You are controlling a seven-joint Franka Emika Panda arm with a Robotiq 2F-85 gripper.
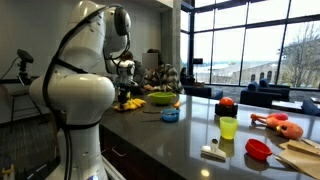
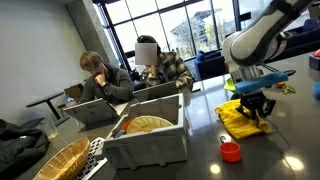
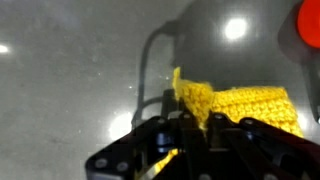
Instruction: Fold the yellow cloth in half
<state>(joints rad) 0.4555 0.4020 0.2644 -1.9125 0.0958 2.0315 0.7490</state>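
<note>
The yellow cloth (image 2: pixel 240 118) lies rumpled on the dark counter, under my gripper (image 2: pixel 256 108). In the wrist view the knitted yellow cloth (image 3: pixel 240 105) has a corner pinched up between my black fingers (image 3: pixel 190 125), which are shut on it. In an exterior view the gripper (image 1: pixel 125 85) is low over the counter, with the yellow cloth (image 1: pixel 131 103) showing under it, mostly in plain view beside the white arm.
A lime-green bowl (image 1: pixel 161 98), a blue bowl (image 1: pixel 170 116), a yellow-green cup (image 1: pixel 228 127), a red bowl (image 1: pixel 258 149) and orange toys (image 1: pixel 277 124) stand on the counter. A small red cup (image 2: pixel 231 151) and a grey bin (image 2: pixel 148 135) with a wicker basket sit near the cloth.
</note>
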